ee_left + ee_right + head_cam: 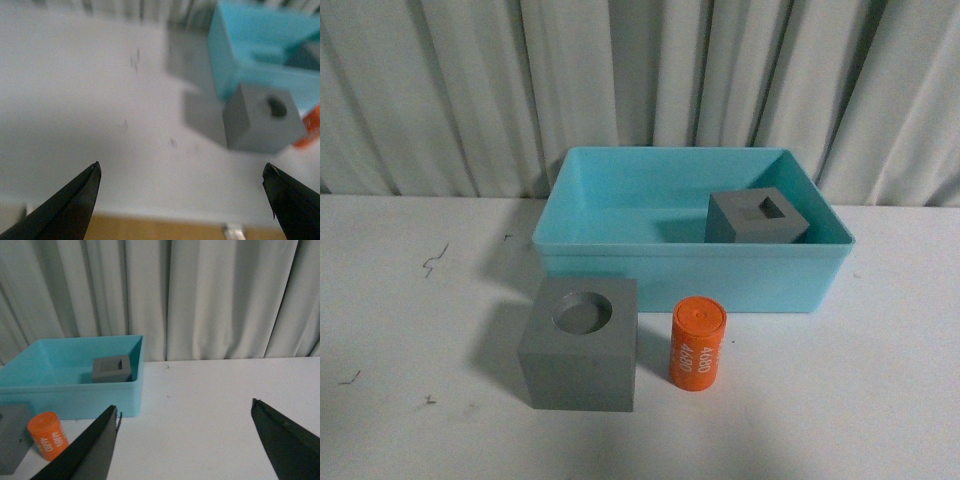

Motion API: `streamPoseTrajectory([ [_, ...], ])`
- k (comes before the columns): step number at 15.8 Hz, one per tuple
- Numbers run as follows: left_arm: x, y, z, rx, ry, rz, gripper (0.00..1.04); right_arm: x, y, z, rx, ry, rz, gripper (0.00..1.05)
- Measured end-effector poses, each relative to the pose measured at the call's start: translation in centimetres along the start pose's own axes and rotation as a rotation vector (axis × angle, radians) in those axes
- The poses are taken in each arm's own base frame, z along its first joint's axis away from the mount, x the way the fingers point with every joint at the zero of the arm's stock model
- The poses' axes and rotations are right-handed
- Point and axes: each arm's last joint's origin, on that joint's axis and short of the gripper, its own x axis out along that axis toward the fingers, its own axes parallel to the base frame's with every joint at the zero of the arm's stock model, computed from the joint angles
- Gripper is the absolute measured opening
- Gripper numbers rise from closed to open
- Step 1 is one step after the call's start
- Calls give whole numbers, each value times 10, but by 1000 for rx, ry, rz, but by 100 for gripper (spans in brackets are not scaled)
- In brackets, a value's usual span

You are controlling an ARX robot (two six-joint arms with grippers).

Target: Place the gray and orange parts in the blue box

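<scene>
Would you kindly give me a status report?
Left end effector, right end effector open, empty. Square-hole cube in blue box; round-hole cube and orange cylinder on table. Nothing blocking.

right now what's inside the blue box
One gray cube with a square recess sits in the blue box, toward its front right corner. Nothing else shows on the visible floor. The near wall hides the cube's base and the floor just behind that wall.

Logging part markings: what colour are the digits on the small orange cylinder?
White, on the small orange cylinder; clearest in the front view.
</scene>
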Motion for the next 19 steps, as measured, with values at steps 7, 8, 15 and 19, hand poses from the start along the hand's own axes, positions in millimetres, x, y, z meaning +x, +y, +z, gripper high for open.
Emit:
streamPoseTrajectory([
  [7, 130, -74, 55, -3, 243, -207, 98, 0, 0, 0, 0, 0, 1, 98],
  [8, 148, -81, 54, 24, 256, -220, 98, 0, 0, 0, 0, 0, 0, 98],
  [15, 206, -99, 22, 154, 349, -250, 98, 0, 0, 0, 0, 0, 1, 98],
  [19, 217, -109, 17, 186, 352, -275, 98, 0, 0, 0, 0, 0, 0, 98],
])
